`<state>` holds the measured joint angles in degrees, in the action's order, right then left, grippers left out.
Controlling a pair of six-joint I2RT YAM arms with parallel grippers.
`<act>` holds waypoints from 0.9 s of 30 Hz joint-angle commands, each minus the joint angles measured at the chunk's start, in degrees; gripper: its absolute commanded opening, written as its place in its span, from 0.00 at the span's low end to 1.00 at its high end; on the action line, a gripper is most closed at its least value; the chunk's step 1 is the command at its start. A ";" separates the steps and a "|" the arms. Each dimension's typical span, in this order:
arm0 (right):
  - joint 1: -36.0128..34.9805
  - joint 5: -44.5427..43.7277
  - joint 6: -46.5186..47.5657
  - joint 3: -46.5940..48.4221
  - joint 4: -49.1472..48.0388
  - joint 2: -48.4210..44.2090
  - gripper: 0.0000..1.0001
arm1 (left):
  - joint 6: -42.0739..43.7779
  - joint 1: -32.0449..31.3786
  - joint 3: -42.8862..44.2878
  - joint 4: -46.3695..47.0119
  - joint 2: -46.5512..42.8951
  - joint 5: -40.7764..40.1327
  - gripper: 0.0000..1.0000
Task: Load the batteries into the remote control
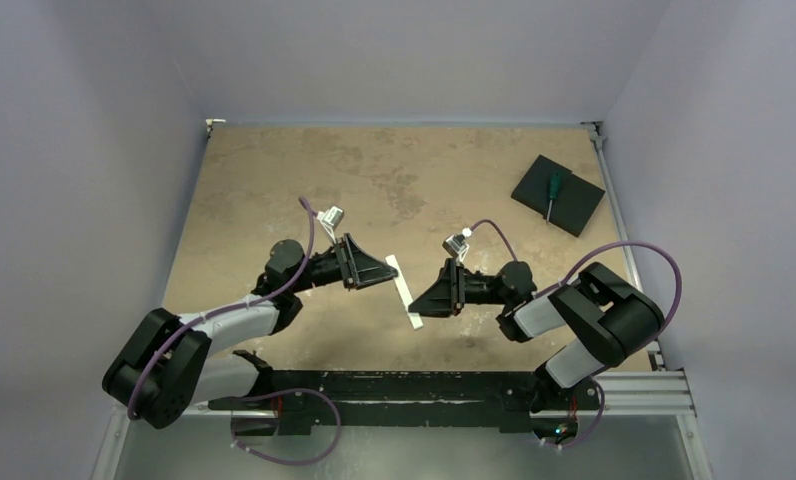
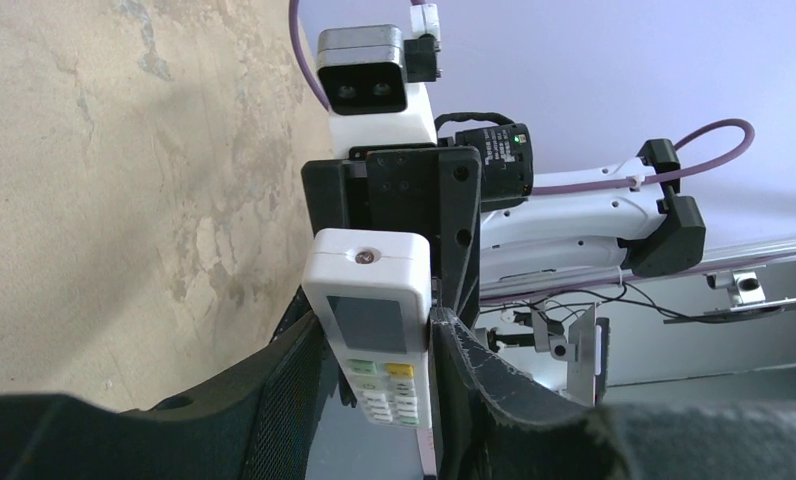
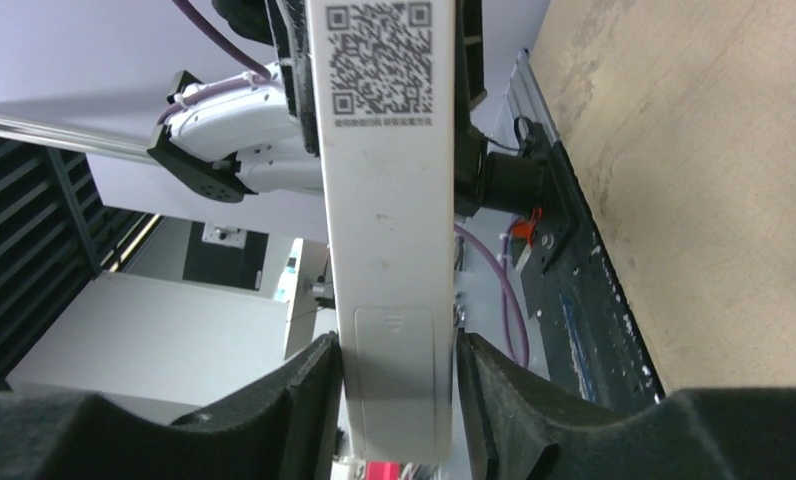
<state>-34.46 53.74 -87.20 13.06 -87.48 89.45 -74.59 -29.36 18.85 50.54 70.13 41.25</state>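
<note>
The remote control [image 1: 403, 291] hangs above the tabletop [image 1: 374, 170]. The jaws of the left gripper [image 1: 391, 272] clench its screen end and those of the right gripper [image 1: 415, 308] its battery cover [image 3: 394, 370] end, probably steadying it for opening.

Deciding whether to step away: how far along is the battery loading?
Done: the remote control looks lifted off the table, clamped by the left fingers and the right fingers. In hand: its back faces the right wrist camera, with the battery cover still shut. Left: opening that cover and inserting the batteries, which no view shows.
</note>
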 commanded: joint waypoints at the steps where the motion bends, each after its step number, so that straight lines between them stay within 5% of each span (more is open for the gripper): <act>1: -0.17 0.23 0.80 -0.64 -17.09 -1.36 0.55 | -0.24 -0.08 0.53 5.36 -1.75 0.76 0.00; 7: -0.17 0.74 1.28 -1.16 -17.02 -1.57 0.64 | 0.45 -0.08 1.04 3.41 -3.15 0.24 0.00; 9: -0.17 0.80 1.44 -1.41 -17.15 -1.35 0.96 | 1.15 -0.08 1.41 2.11 -3.61 0.23 0.00; 19: -0.11 1.72 4.23 -1.01 -11.73 -3.52 0.99 | 11.87 -0.07 6.14 -17.47 -6.61 -1.95 0.00; 23: -0.05 1.35 11.38 0.50 2.10 -8.30 0.99 | 16.91 -0.08 9.40 -27.24 -7.55 -3.37 0.00; 27: -0.11 -3.43 28.58 4.90 32.90 -18.60 0.99 | 21.66 -0.08 11.89 -34.64 -8.37 -4.82 0.00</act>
<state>-34.48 54.19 -76.23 12.58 -78.43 79.40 -61.32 -29.43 26.94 25.65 63.46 38.98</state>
